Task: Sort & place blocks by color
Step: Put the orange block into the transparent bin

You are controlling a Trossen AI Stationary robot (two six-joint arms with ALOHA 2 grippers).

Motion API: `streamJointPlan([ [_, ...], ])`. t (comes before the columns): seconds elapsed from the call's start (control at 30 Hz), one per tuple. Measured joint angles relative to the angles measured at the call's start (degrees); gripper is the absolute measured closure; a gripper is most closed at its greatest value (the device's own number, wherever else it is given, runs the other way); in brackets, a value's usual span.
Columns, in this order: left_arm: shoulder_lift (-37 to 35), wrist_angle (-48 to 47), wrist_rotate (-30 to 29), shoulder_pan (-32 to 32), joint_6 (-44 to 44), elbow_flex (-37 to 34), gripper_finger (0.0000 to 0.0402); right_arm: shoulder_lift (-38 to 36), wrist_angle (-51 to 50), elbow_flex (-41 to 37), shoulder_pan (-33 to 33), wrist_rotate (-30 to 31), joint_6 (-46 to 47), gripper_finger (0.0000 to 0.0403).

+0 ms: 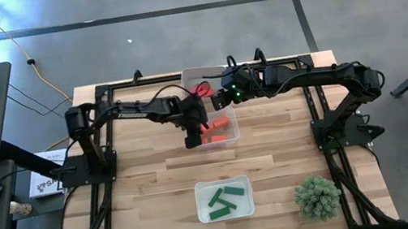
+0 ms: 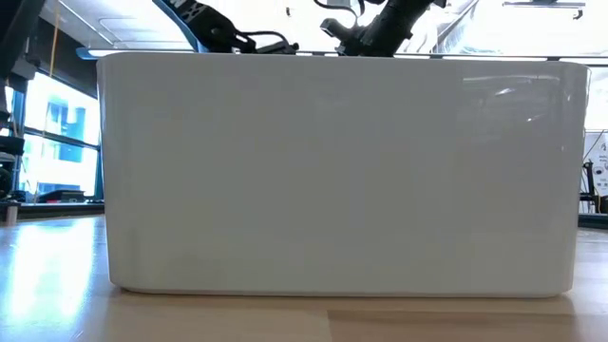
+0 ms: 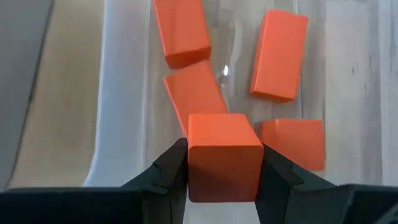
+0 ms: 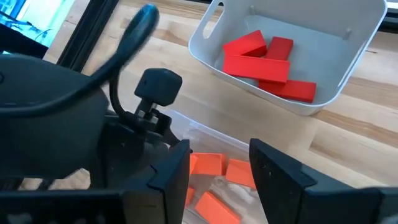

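My left gripper [image 3: 224, 163] is shut on an orange-red block [image 3: 224, 140] over a clear tray [image 1: 234, 136]. Several more orange-red blocks [image 3: 278, 55] lie flat on that tray's floor. In the high view my left gripper [image 1: 192, 139] is at the tray's left side. My right gripper [image 4: 219, 171] hangs open above the same tray with nothing between its fingers; in the high view it [image 1: 222, 100] is over the tray's far half. Crimson blocks [image 4: 261, 57] lie in a white tray [image 4: 348, 37] at the far edge. Green blocks [image 1: 224, 198] lie in a near tray. My left gripper pinches the orange-red block by two opposite side faces [image 3: 198, 158], one finger on each. The fingers slant steeply down from above. The block's square end face points up toward the wrist. It hangs above the blocks lying in the tray.
A round bushy green plant [image 1: 317, 197] stands at the near right corner. In the low view the white wall [image 2: 342, 171] of the near tray fills most of the picture and hides the table behind it. Bare wood lies between the trays [image 1: 149, 181].
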Motion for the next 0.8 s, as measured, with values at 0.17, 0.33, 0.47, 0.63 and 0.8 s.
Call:
streamJointPlan([
  [0.17, 1.0, 0.4, 0.2, 0.0, 0.0, 0.1, 0.0285, 0.0, 0.0, 0.0, 0.0, 0.0, 0.3, 0.0247],
  [0.33, 1.1, 0.5, -0.1, 0.0, -1.9, 0.2, 0.0273, 0.0, 0.0, 0.0, 0.0, 0.1, 0.3, 0.0247],
  [0.47, 1.3, -0.2, -1.3, -0.1, -2.0, 0.6, 0.0257, 0.0, 0.0, 0.0, 0.0, 0.2, 0.3, 0.0247],
  [0.63, 1.4, -0.7, -2.3, 0.0, -2.2, 2.1, 0.0235, 0.0, 0.0, 0.0, 0.0, 0.2, 0.3, 0.0247],
  [0.8, 1.4, -3.5, -3.2, 0.0, -3.5, 5.0, 0.0220, 0.0, 0.0, 0.0, 0.0, 0.2, 0.3, 0.0247],
])
